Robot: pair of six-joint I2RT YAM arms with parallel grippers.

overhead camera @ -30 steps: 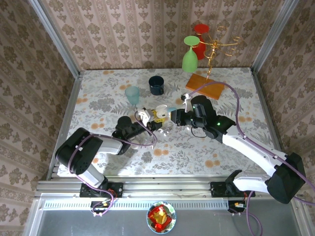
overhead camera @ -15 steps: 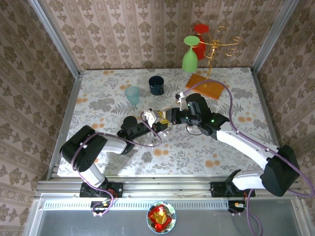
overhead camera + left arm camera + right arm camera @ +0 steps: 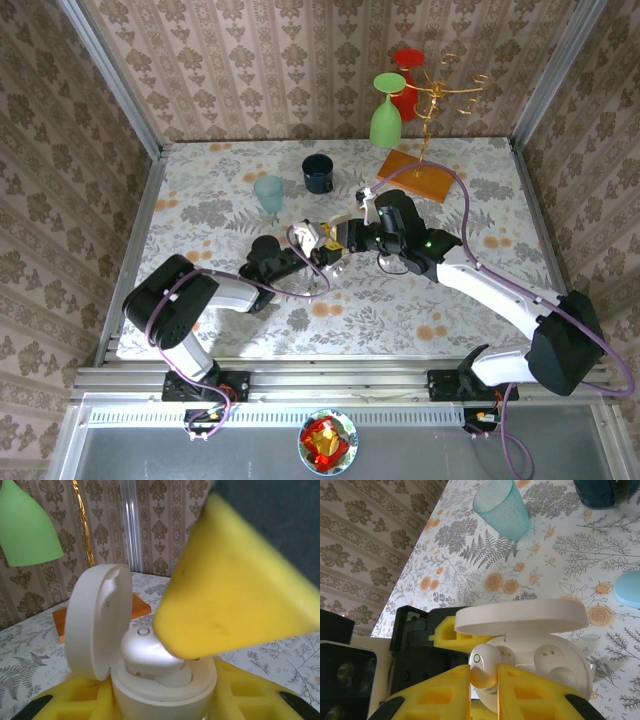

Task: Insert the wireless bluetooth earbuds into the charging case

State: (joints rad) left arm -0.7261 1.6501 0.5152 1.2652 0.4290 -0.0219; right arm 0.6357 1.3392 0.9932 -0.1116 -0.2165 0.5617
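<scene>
earbud point(image 3: 483, 669): tiny, glossy, probably light and slippery; I'd pinch its body gently.
right pincer point(image 3: 484, 676): closed on the earbud.
left pincer point(image 3: 162, 700): gripping the open charging case point(image 3: 165, 687).

Damask wallpaper walls point(image 3: 250, 70), floral tabletop point(image 3: 500, 170) (orange blooms)

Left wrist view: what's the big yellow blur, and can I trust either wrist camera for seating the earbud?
Left wrist: the blur is a yellow finger pad too close to focus; the earbud under it is blown out white, while the charging case rim is sharper. Right wrist: earbud and open case are crisp and evenly lit; trust that one.
</scene>
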